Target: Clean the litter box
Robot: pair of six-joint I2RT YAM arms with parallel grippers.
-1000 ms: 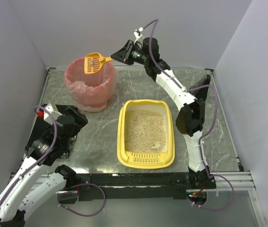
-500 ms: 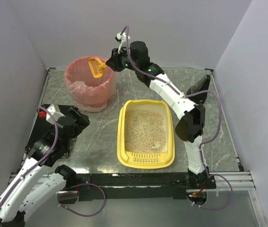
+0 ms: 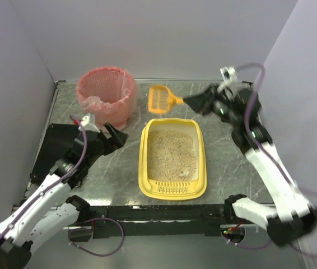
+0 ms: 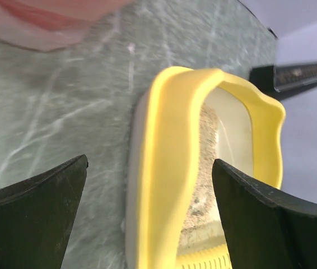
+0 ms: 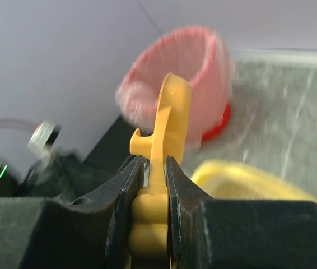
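The yellow litter box (image 3: 144, 157) lies in the middle of the table, filled with beige litter, its slotted lip toward the near edge. My right gripper (image 3: 190, 101) is shut on the handle of an orange slotted scoop (image 3: 159, 98), held in the air just beyond the box's far end. In the right wrist view the scoop (image 5: 168, 123) stands edge-on between the fingers. My left gripper (image 3: 118, 136) hangs open just left of the box, its fingers apart from it. In the left wrist view the box's left rim (image 4: 167, 168) shows between the wide jaws.
A pink-lined round basket (image 3: 105, 94) stands at the back left, seen blurred in the right wrist view as the basket (image 5: 195, 67). Grey walls close in the left, back and right. A black rail runs along the table's near edge.
The right arm has swung the scoop from over the basket rightward and up to beyond the box's far end. The left arm has moved right toward the box's left side.
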